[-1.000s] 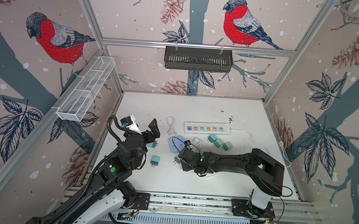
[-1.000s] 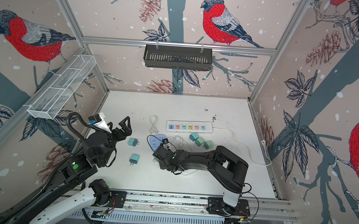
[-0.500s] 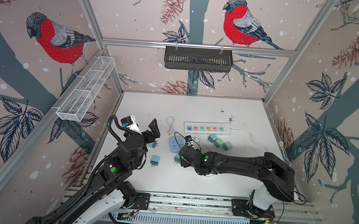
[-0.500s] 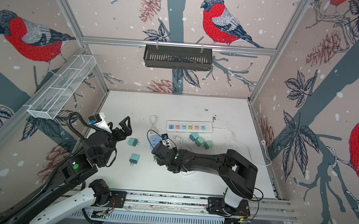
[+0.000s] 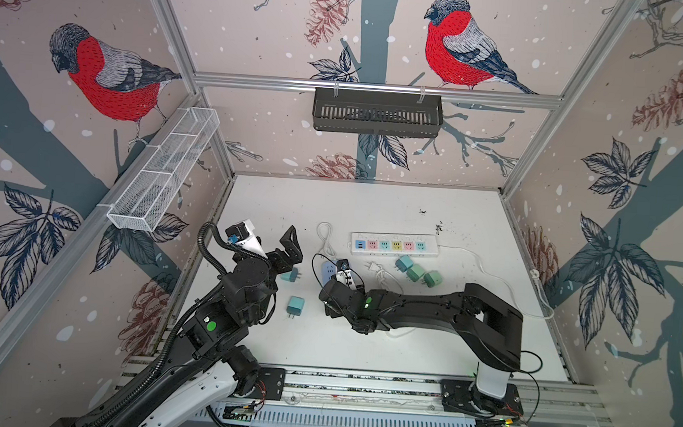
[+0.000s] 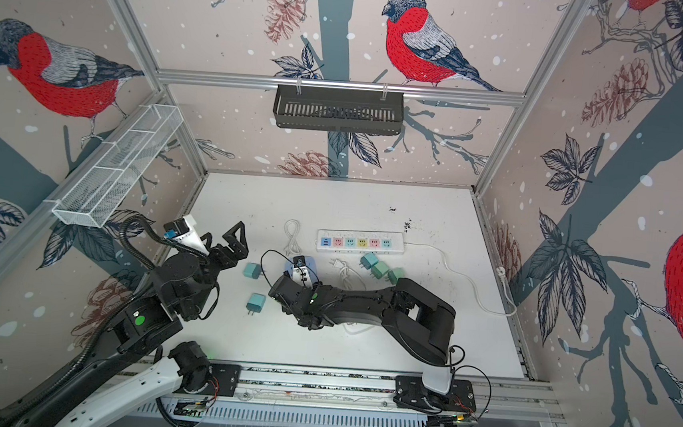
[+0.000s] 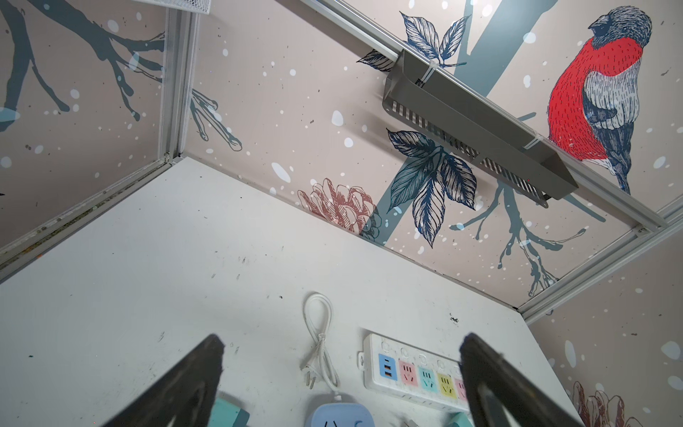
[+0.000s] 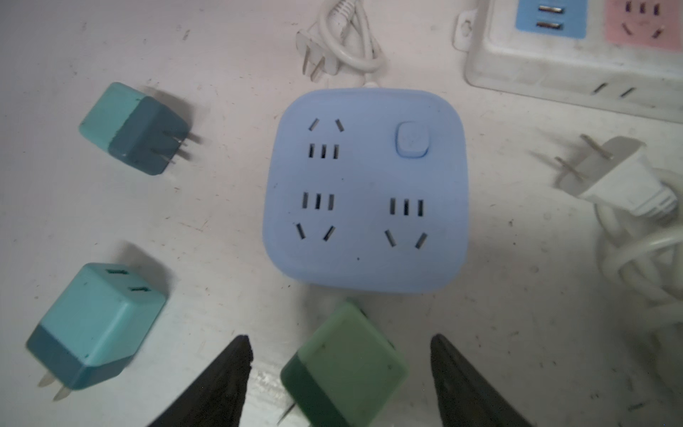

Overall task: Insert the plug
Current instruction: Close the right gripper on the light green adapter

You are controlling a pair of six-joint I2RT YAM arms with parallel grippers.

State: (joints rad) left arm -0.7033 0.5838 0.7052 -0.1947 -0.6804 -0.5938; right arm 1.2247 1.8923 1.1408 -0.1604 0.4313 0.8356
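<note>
The green plug lies on its side just on the near side of the blue socket block, with its prongs pointing away from it. Over the last second the right gripper has turned at the wrist. It now straddles that plug, jaws apart with a gap on each side and gripping nothing. This looks like a pick-up about to start, and nothing is inserted yet.

The plug is a small, rounded, two-tone cube of hard plastic with flat metal prongs. The block is a matte, soft-cornered square with three slot sets and a button.

Left of the block are two teal plugs. The left gripper is raised there too, wide open and empty, and has not moved. Beyond the block lies a glossy white power strip with pastel sockets.
</note>
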